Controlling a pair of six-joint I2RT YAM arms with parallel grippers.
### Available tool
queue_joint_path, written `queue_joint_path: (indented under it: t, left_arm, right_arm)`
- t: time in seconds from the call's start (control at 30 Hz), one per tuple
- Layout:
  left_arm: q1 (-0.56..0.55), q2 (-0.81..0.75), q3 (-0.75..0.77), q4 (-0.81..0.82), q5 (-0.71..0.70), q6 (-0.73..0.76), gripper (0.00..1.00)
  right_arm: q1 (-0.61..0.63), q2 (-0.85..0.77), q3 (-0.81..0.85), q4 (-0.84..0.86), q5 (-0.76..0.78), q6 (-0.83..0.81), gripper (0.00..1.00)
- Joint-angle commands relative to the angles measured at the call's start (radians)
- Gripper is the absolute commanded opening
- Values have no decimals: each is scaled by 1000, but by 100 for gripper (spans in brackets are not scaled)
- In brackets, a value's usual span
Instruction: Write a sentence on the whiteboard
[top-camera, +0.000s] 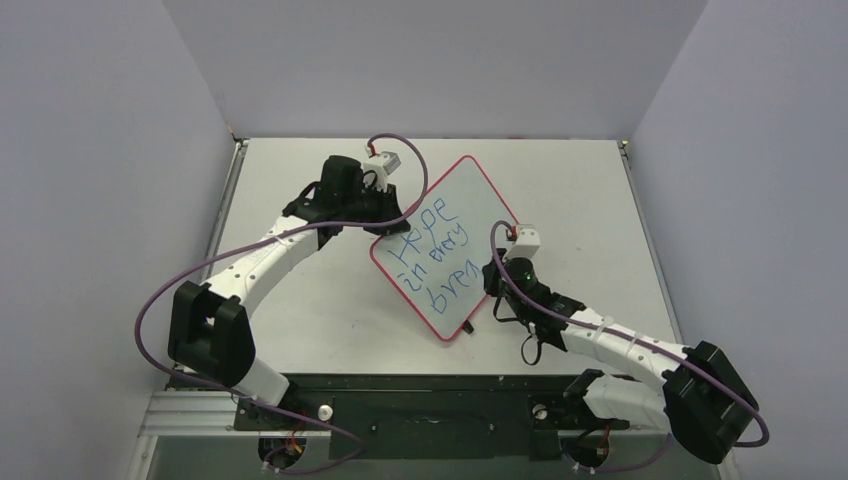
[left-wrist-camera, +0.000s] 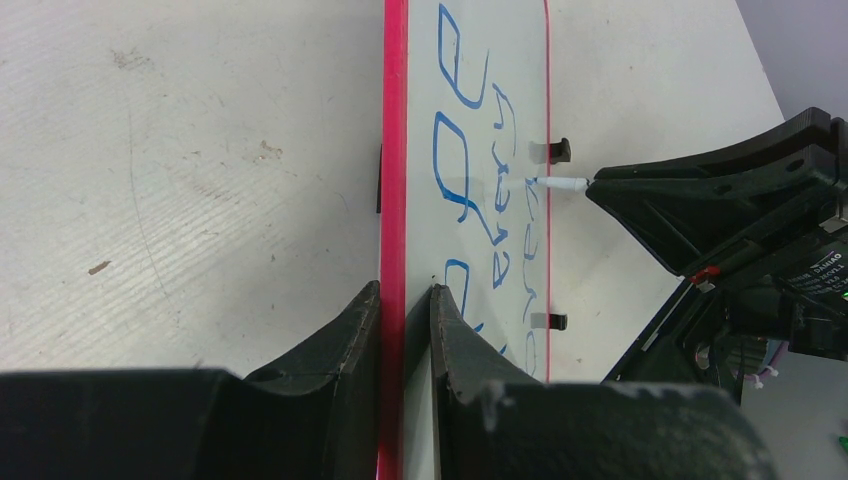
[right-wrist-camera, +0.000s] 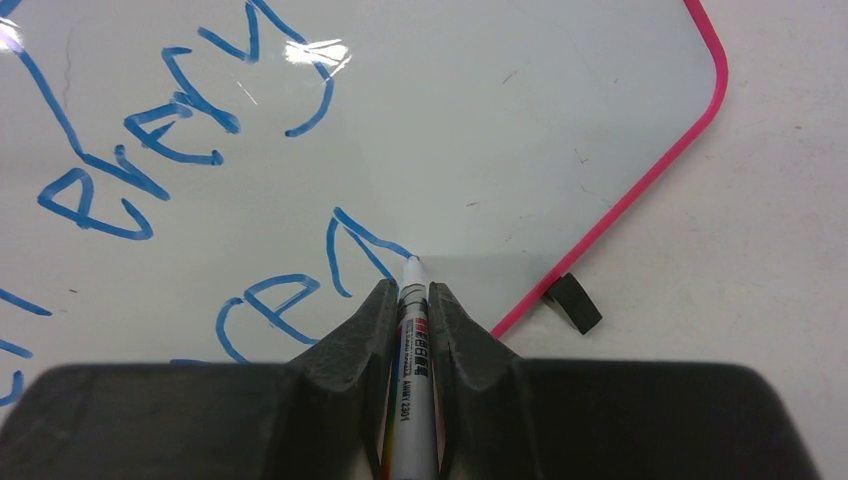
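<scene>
The whiteboard (top-camera: 450, 240), white with a pink rim, lies tilted on the table's middle. Blue lettering, the sentence (top-camera: 432, 252), runs in three lines: "Hope", "in every" and a partly written third word. My left gripper (left-wrist-camera: 405, 295) is shut on the whiteboard's (left-wrist-camera: 470, 150) pink edge (left-wrist-camera: 393, 150), at its far left side in the top view. My right gripper (right-wrist-camera: 409, 292) is shut on a white marker (right-wrist-camera: 412, 340), whose tip touches the whiteboard (right-wrist-camera: 500, 130) at the end of the last blue stroke (right-wrist-camera: 350, 235). From above, the right gripper (top-camera: 500, 272) sits by the board's right edge.
Two small black clips (left-wrist-camera: 558, 150) (left-wrist-camera: 553, 321) stick out from the whiteboard's right edge; one clip (right-wrist-camera: 575, 302) shows by the right gripper. The grey table (top-camera: 590, 200) is walled on three sides. Purple cables loop above both arms.
</scene>
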Motion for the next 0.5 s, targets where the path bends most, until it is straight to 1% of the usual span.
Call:
queue_joint_path:
  t: [0.0,0.13,0.23,0.3,0.37,0.47]
  left_arm:
    - [-8,-19,4,-73,-91,88,0]
    - [-10,-20,5,-73,-90,88,0]
    - [-10,-21,5,-72,-88,87,0]
    - [-10,-22,4,-73,-89,86,0]
    - [-11,-23,4,-72,-88,86,0]
    - [-13,-26,2,-70,-89,86,0]
  right_arm:
    - [-15,-31,1,-40,42,6,0]
    - [-18,-64,28,-55,70,-5,0]
    - [-22,-132,26,-28,151,-9,0]
    - [-36,-152,36,-8,166,-16,0]
    - [-65,-155,47,12,145,-14,0]
    - [-140,-138,57,42,46,8,0]
